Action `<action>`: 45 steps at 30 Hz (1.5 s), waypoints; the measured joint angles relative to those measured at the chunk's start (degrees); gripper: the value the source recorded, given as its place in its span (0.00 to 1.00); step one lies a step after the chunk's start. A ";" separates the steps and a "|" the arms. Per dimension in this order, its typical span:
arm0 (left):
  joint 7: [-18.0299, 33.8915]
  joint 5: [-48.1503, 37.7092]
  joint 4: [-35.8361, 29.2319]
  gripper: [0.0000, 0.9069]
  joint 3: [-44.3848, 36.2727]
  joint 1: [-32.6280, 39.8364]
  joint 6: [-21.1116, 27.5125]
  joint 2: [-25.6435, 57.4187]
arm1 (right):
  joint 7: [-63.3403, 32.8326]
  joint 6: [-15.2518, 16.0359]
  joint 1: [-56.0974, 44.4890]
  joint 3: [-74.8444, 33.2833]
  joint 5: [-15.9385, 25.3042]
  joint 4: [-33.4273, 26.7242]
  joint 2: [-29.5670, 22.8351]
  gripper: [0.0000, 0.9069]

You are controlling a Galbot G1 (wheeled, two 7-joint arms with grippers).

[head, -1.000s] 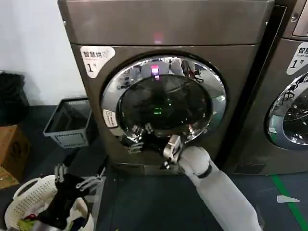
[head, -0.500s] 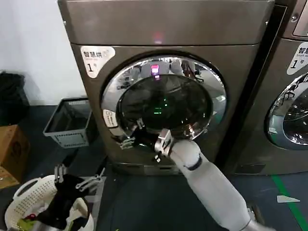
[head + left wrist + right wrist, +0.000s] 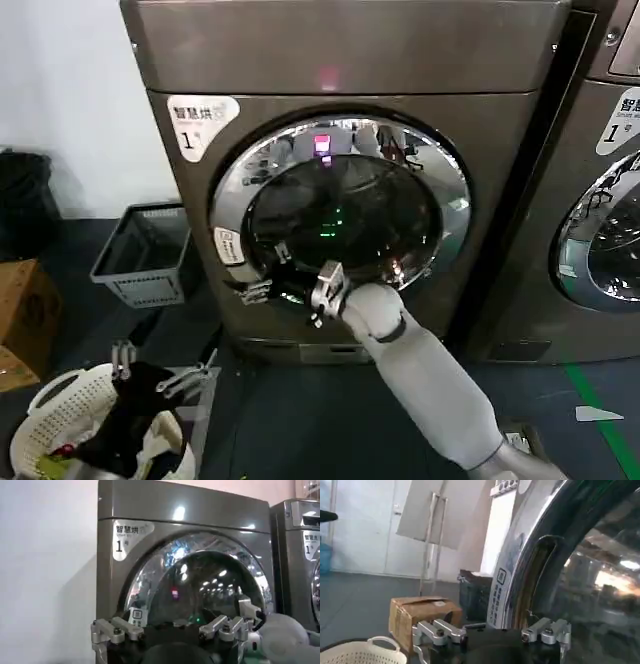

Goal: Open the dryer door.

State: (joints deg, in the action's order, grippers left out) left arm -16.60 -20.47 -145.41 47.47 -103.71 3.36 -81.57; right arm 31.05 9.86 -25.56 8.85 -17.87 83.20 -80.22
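The dryer (image 3: 340, 180), big bronze-grey w/ the white "1" label, fills the middle of the head view; a second like machine (image 3: 605, 180) stands just beside it on the robot's right. The dryer door (image 3: 340, 215), chrome ring round dark glass, sits in the dryer's front and looks shut or nearly so. In the right wrist view a dark slot shows in the chrome ring (image 3: 530, 600) by the white sticker; whether that's a handle recess or a first crack of opening, can't tell.

Right arm reaches up from low right, and the right gripper (image 3: 322, 292) is at the door's lower rim, touching or v. near it. Over the last sec. it has slid along the bottom of the ring toward the robot's left, closer to the sticker side (image 3: 229, 246). Door itself hasn't swung in that time. So approx.: still hunting for the handle edge, pull not begun. Its fingers (image 3: 442, 630) stand spread apart, nothing between them.

Left gripper (image 3: 160, 378) waits low at the robot's left, above the white laundry basket (image 3: 55, 400), well apart from the door; fingers (image 3: 117, 630) also spread, empty. A grey crate (image 3: 140, 255) sits on the floor by the dryer's left side.

Next, prob.: hook the ring edge near the sticker and pull outward.
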 joint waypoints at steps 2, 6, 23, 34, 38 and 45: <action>-0.04 0.00 -0.07 1.00 0.03 -0.04 -0.03 0.00 | 0.08 0.00 0.25 0.01 0.05 -0.56 -0.34 1.00; -0.05 0.00 -0.10 1.00 0.10 -0.07 -0.05 0.01 | 0.86 -0.01 0.69 -0.07 -0.01 -1.65 -0.88 1.00; -0.06 0.01 -0.10 1.00 0.29 -0.02 -0.05 0.13 | 5.27 -0.77 0.78 -0.15 -0.36 -1.26 -0.57 1.00; -0.12 0.00 0.03 1.00 1.33 0.25 0.23 0.36 | 9.94 -1.33 -0.96 -0.65 -0.39 1.69 1.32 1.00; -0.18 -0.08 0.08 1.00 1.68 0.32 0.39 0.48 | 11.51 -1.44 -1.85 -0.74 -0.48 3.25 2.15 1.00; -0.32 -0.10 0.25 1.00 1.90 0.37 0.74 0.50 | 13.34 -1.45 -3.68 -0.95 -0.92 6.32 4.04 1.00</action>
State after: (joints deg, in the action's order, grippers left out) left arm -16.92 -20.57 -145.16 49.37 -103.33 4.10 -81.07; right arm 44.39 8.41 -29.24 7.89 -18.80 89.52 -76.18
